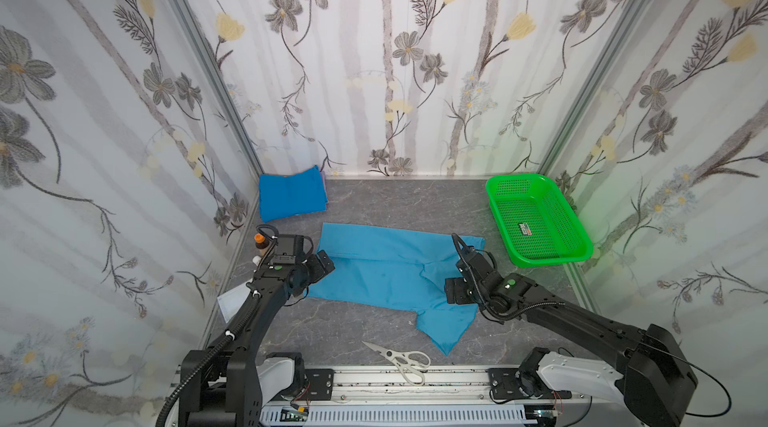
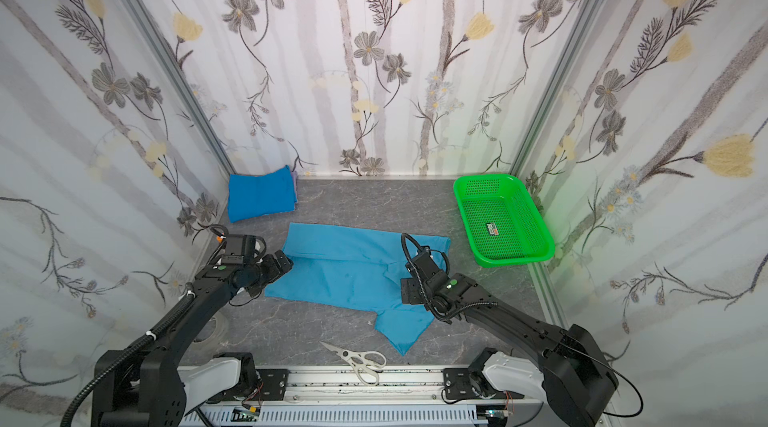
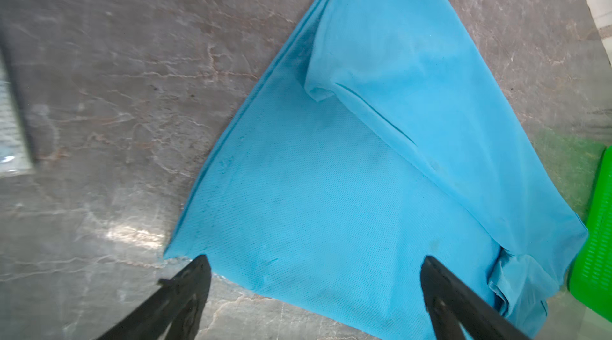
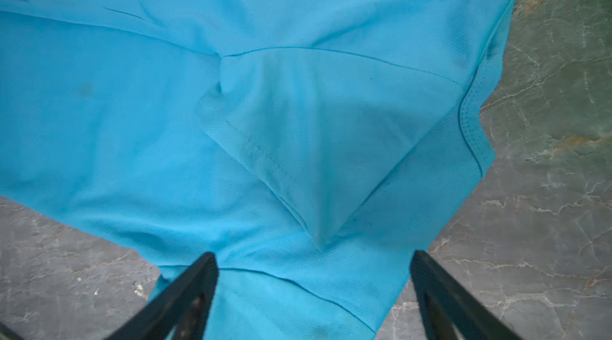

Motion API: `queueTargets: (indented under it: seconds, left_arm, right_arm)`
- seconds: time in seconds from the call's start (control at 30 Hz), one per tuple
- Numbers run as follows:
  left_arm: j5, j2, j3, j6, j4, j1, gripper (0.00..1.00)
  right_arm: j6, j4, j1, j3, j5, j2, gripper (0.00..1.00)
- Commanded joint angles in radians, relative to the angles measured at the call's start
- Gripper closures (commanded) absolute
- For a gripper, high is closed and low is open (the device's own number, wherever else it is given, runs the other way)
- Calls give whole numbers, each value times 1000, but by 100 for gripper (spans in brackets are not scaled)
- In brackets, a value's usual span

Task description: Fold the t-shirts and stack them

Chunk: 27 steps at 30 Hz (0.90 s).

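A light sky-blue t-shirt point(image 1: 386, 271) point(image 2: 353, 271) lies spread across the middle of the table, partly folded, with one corner trailing toward the front. A darker blue t-shirt point(image 1: 291, 196) point(image 2: 262, 196) sits folded in the back left corner. My left gripper point(image 1: 328, 265) point(image 2: 284, 265) hovers open at the light shirt's left edge. In the left wrist view its jaws point(image 3: 314, 265) stand wide over the cloth point(image 3: 347, 172). My right gripper point(image 1: 451, 291) point(image 2: 405, 291) is open above the shirt's right side. Below it point(image 4: 313, 262) lies a sleeve flap point(image 4: 314, 143) folded inward. Neither gripper holds anything.
A green perforated basket point(image 1: 540, 221) point(image 2: 505, 219) stands at the back right. White-handled scissors point(image 1: 399, 358) point(image 2: 357, 360) lie at the front edge, partly on the metal rail point(image 1: 457, 379). A white sheet point(image 1: 230, 300) rests by the left wall.
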Motion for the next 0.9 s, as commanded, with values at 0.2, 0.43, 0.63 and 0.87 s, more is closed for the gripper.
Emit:
queueTargets:
  seconds: [0.2,0.43,0.63,0.87]
  left_arm:
    - [-70,-1,-63,-44,-14,19,1]
    - [-47,23,-121,-88,54,44,9]
    - [-50,44,-149,-104,86,90,17]
    - [-28,78,-158,-106,136,118,47]
  right_arm:
    - [224,17,208,-104,-75,-55,7]
    - [296,11,342,-103,-85,-33,7]
    - [329,35,450,-106,-86,-12,16]
    - [426,-6,548,-140,-62,13,23]
